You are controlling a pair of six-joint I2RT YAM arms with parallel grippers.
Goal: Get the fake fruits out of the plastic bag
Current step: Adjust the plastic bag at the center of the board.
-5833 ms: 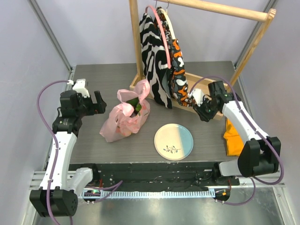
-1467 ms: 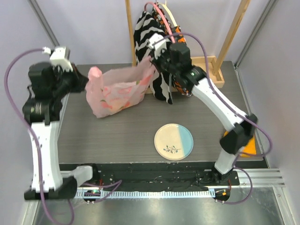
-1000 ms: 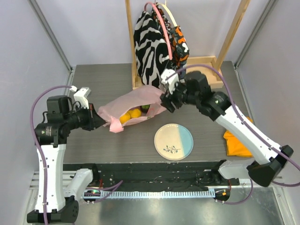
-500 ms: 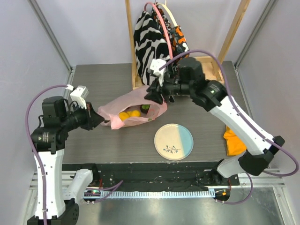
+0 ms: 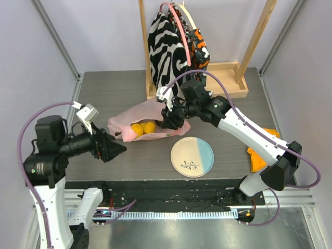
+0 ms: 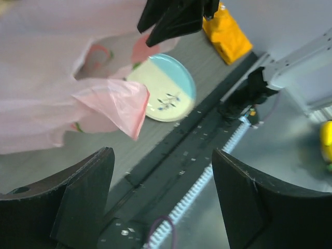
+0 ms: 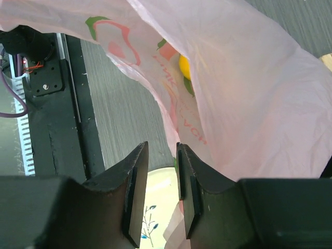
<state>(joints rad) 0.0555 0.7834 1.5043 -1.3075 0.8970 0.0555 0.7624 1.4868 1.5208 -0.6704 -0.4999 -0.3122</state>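
Note:
The pink plastic bag (image 5: 136, 115) lies slumped on the table with its mouth gaping. Three yellow-orange fake fruits (image 5: 142, 128) show inside it. My left gripper (image 5: 120, 149) hangs open, near and left of the bag, apart from it and with nothing between its fingers (image 6: 162, 155). In the left wrist view a loose corner of the bag (image 6: 122, 104) sits ahead of that gripper. My right gripper (image 5: 167, 122) is at the bag's right end. Its jaws (image 7: 161, 150) stand a narrow gap apart, with the bag film (image 7: 249, 93) against the right finger. A yellow fruit (image 7: 184, 67) shows through the film.
A cream-and-blue plate (image 5: 192, 156) lies near and right of the bag. A wooden rack at the back holds a zebra-striped bag (image 5: 166, 46). Folded orange cloth (image 5: 257, 155) lies at the right edge. The black front rail (image 5: 171, 189) runs along the near edge.
My left gripper let go of the bag, opened wide and drew back toward the near side. My right gripper rose to the bag's right end. The bag sagged.

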